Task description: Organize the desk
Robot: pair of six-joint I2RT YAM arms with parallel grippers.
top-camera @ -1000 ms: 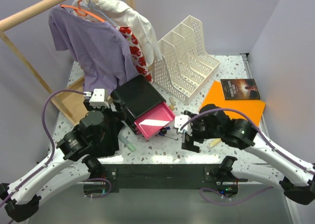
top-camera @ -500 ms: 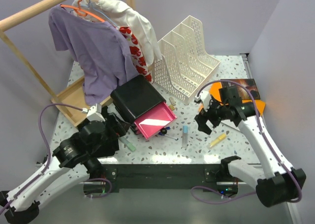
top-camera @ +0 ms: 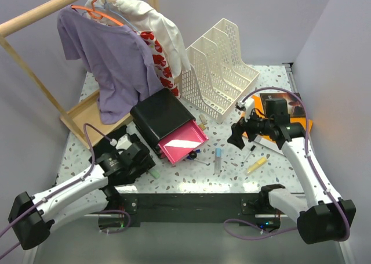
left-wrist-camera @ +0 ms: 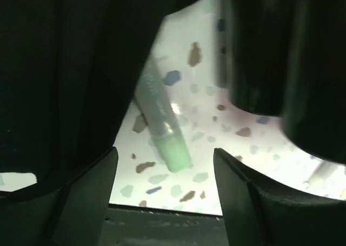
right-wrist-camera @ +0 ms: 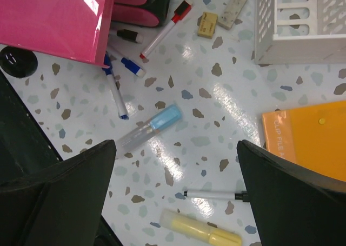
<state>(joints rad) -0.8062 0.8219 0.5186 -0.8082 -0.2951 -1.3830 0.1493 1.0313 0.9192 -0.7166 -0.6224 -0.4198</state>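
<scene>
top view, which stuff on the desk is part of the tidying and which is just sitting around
Likely the job: desk, green highlighter, blue highlighter, yellow highlighter, erasers, orange folder.
Likely bystanders: purple shirt, white file rack, wooden rail.

Plain pale lilac walls (top-camera: 261, 14) close in the scene at the back and on both sides; a light wooden clothes rack (top-camera: 40, 10) stands at the far left, its round rail slanting up towards the right; the light is soft and even, without hard shadows; a dull grey floor (top-camera: 174, 246) shows along the near edge.
</scene>
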